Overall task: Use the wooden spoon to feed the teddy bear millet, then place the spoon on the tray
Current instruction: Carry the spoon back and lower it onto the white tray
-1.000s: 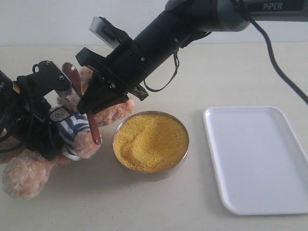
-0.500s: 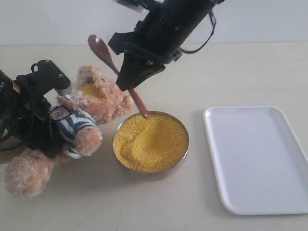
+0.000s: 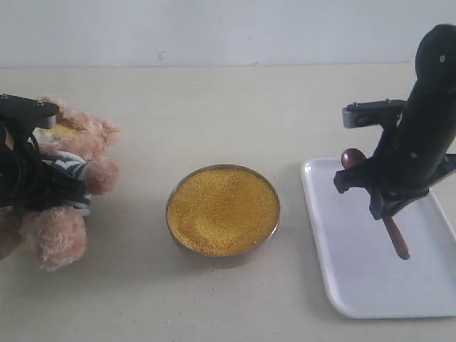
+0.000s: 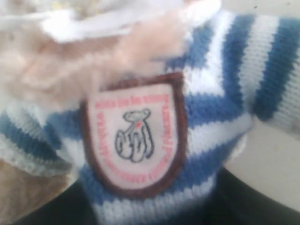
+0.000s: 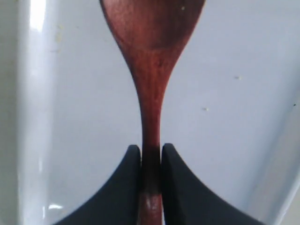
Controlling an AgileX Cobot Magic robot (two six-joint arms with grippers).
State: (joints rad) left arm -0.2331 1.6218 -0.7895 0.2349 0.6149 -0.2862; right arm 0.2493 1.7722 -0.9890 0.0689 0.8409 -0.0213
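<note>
The teddy bear (image 3: 80,137) sits at the far left, with yellow grains on its muzzle. My left gripper (image 3: 39,178) is shut on its striped body; the left wrist view is filled by the teddy bear's shirt and chest badge (image 4: 136,136). The millet (image 3: 223,209) fills the metal bowl (image 3: 222,254) in the middle. Over the white tray (image 3: 356,285) at the right, my right gripper (image 3: 385,203) is shut on the wooden spoon (image 3: 396,241), which slants with its oval bowl up and its handle end low near the tray. In the right wrist view the fingers (image 5: 176,187) pinch the wooden spoon's handle (image 5: 151,117).
Bare beige tabletop (image 3: 235,107) lies behind the bowl, up to a pale wall. A gap of table separates the bowl from the tray's left rim (image 3: 308,206). The tray reaches the right edge of the view.
My right arm has swung from the bear's face, past the bowl, to above the tray, carrying the spoon. The left gripper and bear have shifted left.
</note>
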